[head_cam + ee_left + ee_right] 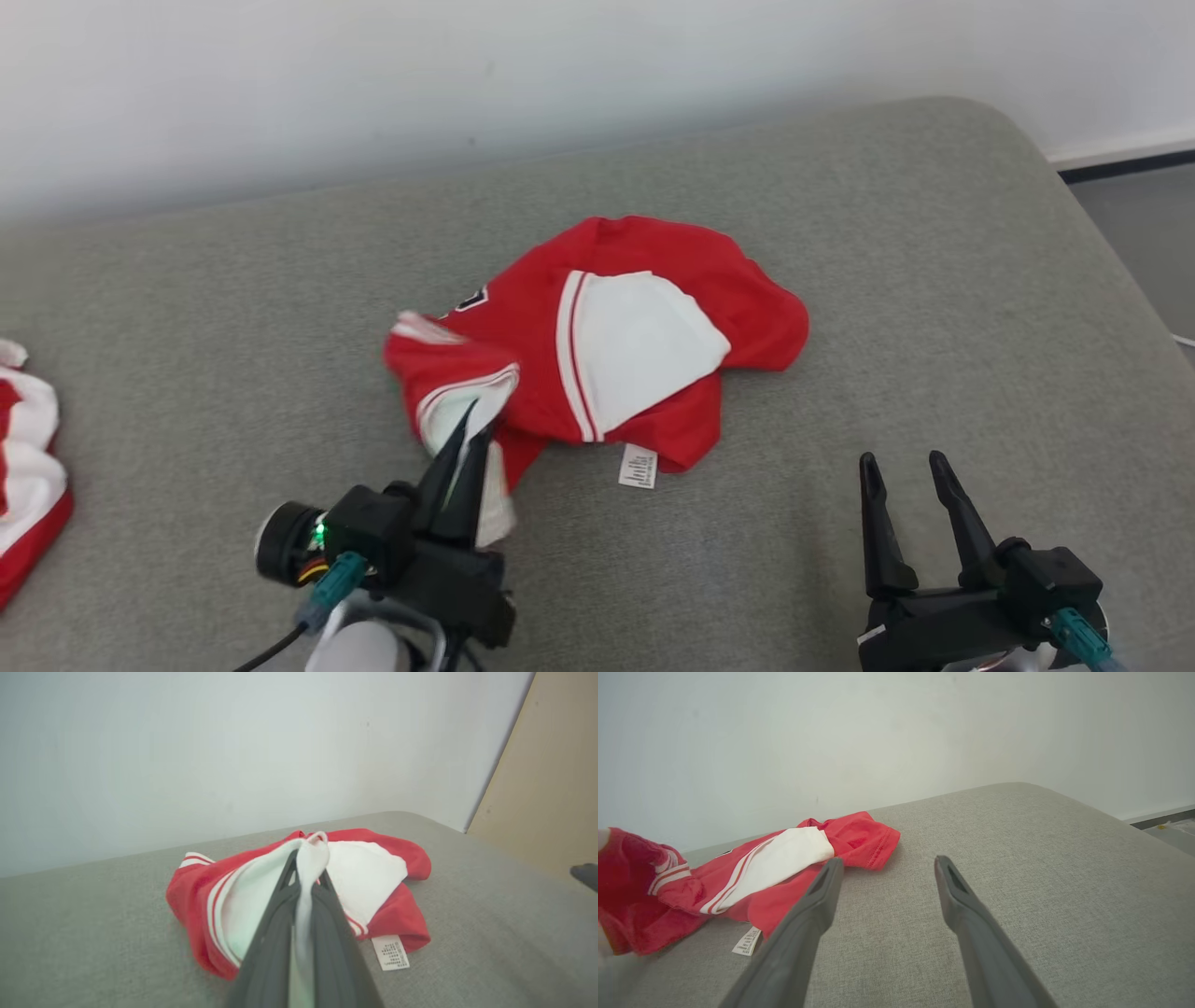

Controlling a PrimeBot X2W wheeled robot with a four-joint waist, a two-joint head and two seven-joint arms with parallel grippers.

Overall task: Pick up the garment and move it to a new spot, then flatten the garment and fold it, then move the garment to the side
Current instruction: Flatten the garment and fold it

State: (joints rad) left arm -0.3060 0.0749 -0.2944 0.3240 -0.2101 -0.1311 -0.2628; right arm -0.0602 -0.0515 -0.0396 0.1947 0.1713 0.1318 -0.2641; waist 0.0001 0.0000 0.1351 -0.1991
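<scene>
Left fingers (446, 469) pinched shut on the crumpled red-and-white garment (653, 280)!
The grey padded surface (934, 280) carries the garment at its middle, short of the white wall. The left fingers have a white fold at its near left corner clamped between them. A second red-and-white cloth (28, 467) lies well apart at the left edge. The right fingers (876, 523) stand spread wide, holding nothing, apart from the garment and right of its white care label (638, 466).
</scene>
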